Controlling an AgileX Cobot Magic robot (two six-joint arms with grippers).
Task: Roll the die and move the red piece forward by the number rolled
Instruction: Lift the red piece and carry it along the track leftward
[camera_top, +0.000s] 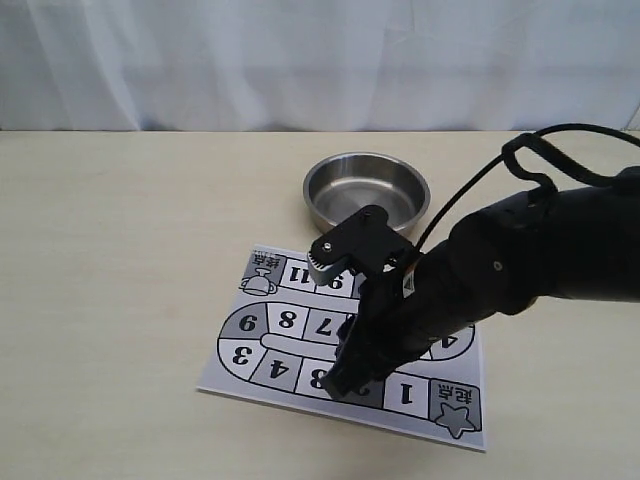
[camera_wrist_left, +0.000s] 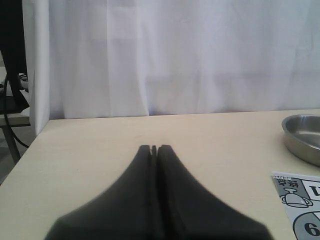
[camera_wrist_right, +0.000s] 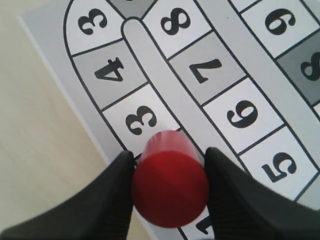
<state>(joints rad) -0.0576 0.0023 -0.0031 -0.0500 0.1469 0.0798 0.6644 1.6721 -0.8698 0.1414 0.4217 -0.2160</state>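
While our left gripper (camera_wrist_left: 154, 149) sits fully closed with nothing in it, our right gripper (camera_wrist_right: 170, 157) clamps the red piece (camera_wrist_right: 170, 192) between half-parted fingers (camera_wrist_right: 110, 200) at the edge of the numbered game board (camera_wrist_right: 240, 75).

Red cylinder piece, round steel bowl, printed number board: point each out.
Red cylinder piece (camera_wrist_right: 170, 187), right wrist view, top face.
Round steel bowl (camera_top: 367, 155), exterior view, far rim.
Printed number board (camera_top: 287, 320), exterior view, square 8.

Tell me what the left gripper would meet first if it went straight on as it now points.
The way looks free: the left gripper, shut, points over bare table toward the white curtain, likely its first contact. The steel bowl sits off that line.
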